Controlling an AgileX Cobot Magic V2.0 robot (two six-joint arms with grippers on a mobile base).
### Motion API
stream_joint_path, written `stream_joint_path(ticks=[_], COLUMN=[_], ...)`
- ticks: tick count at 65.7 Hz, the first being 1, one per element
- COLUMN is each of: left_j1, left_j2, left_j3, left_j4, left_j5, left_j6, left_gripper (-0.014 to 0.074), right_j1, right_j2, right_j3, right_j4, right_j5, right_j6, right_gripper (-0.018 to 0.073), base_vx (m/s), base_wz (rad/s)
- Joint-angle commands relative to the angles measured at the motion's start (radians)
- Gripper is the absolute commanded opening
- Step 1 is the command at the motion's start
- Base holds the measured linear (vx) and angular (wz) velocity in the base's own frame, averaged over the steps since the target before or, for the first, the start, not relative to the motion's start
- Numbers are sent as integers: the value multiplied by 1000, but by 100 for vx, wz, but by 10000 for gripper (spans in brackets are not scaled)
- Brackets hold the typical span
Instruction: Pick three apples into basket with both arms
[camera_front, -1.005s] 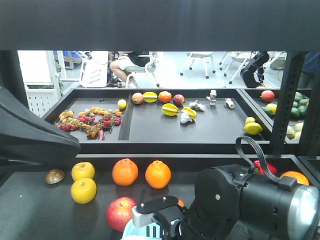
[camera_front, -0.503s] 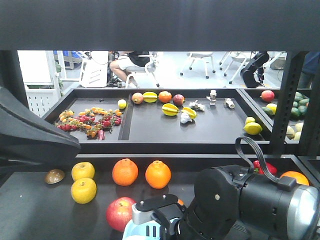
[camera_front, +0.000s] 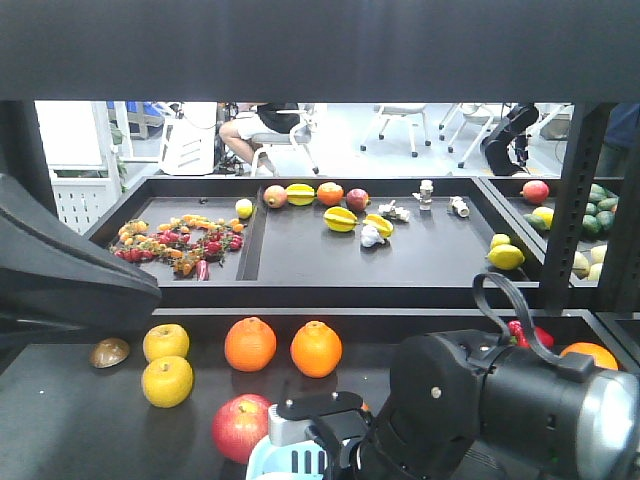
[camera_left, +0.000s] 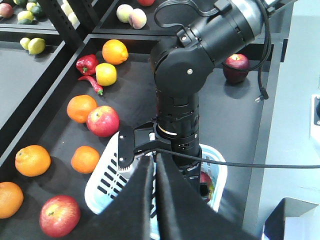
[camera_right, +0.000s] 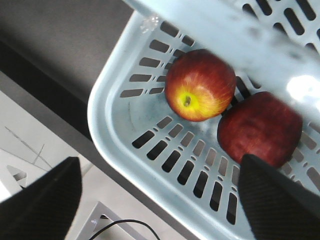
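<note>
Between the spread fingers (camera_right: 45, 200) of the right gripper (camera_right: 159, 165) lies the slotted floor of the pale blue basket (camera_right: 115, 120) — the jaws stand wide apart and grip nothing. Just ahead of those fingertips a yellow-ended apple (camera_right: 200, 85) and a darker apple (camera_right: 260, 127) rest inside the basket, touching each other. The first is nearer the left finger, the second nearer the right.

The left gripper (camera_left: 154, 159) hangs over the basket with its fingers (camera_left: 132, 205) drawn together, so only a thin slit shows between them, and nothing is caught there. Straight beyond their tips the right arm (camera_left: 182, 75) drops into the basket, and a thin black cable (camera_left: 260, 165) crosses just in front of them. Off to the left of these fingers a loose red apple (camera_left: 59, 216) sits on the black table (camera_left: 230, 120) near the basket's wall — another red apple (camera_left: 103, 121) lies farther ahead, just beside an orange (camera_left: 81, 108).
</note>
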Motion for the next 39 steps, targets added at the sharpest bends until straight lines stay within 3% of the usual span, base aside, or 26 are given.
stream_joint_path(ticks=[1,16,21,27,39], left_j1=[-8,-8,-8,-8,-8], left_j2=[-17,-17,-17,-17,-17], left_j3=[-27,-27,-27,-27,-27], left_j4=[-32,-32,-32,-32,-32], left_j5=[-34,-34,-34,-34,-34], left_j6=[-10,-10,-10,-10,-10], left_gripper=[-8,-8,-8,-8,-8], right_j1=[-2,-3,-3,-3,-5], right_j2=[-89,-263,-326,-397,-532], right_j3=[-30,-30,-30,-30,-29], right_j4=[37,25,-31,-169,-495], right_j5=[-8,50,125,199,255], right_j6=[-7,-6,-12,0,262], right_gripper=[480,109,-16,-8,-5], base_vx=[0,0,0,0,0], base_wz=[0,0,0,0,0])
